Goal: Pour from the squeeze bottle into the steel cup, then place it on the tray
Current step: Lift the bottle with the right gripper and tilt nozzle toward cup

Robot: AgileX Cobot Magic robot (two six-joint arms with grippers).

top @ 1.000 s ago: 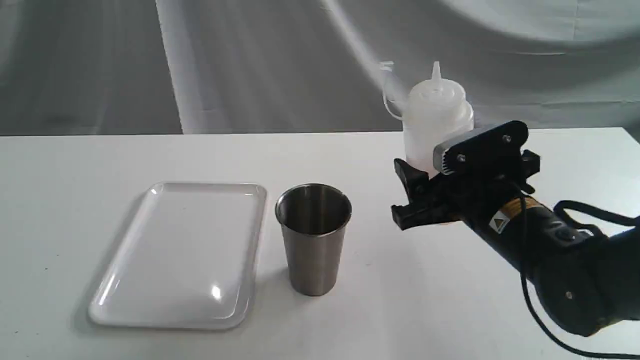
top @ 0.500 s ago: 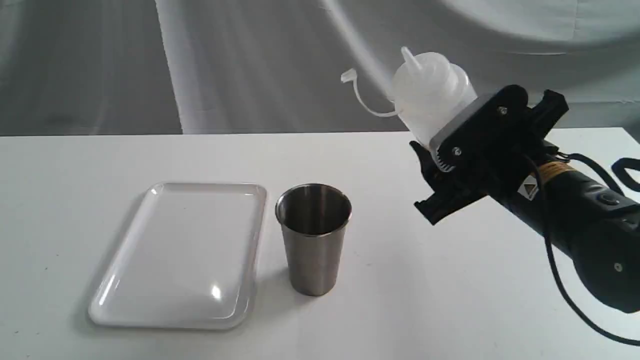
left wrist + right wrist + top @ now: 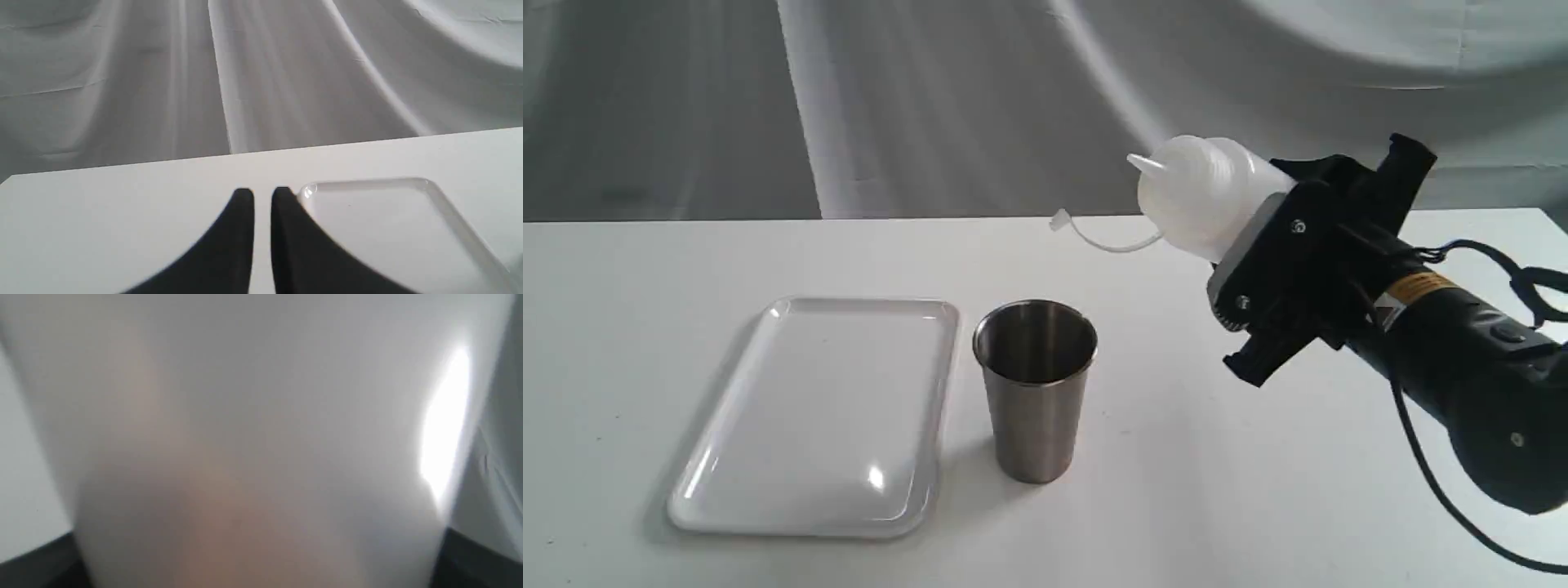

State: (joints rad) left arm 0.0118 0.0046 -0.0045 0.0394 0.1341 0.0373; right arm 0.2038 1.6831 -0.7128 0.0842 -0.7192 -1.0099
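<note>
My right gripper is shut on the squeeze bottle, holding it in the air, tipped far over to the left. Its nozzle points left, above and to the right of the steel cup, and the cap strap dangles below. The cup stands upright on the table, just right of the white tray. In the right wrist view the bottle fills the picture as a blur with a faint amber tint, between dark fingers. My left gripper is shut on nothing, well above the table, facing toward a corner of the tray.
The white table ends at a far edge against a draped grey cloth backdrop. My right arm with its cable reaches in from the right edge over the table.
The right gripper has raised the bottle a little higher and tipped it from upright to nearly level, nozzle swinging left and down. Cup and tray have not moved.
</note>
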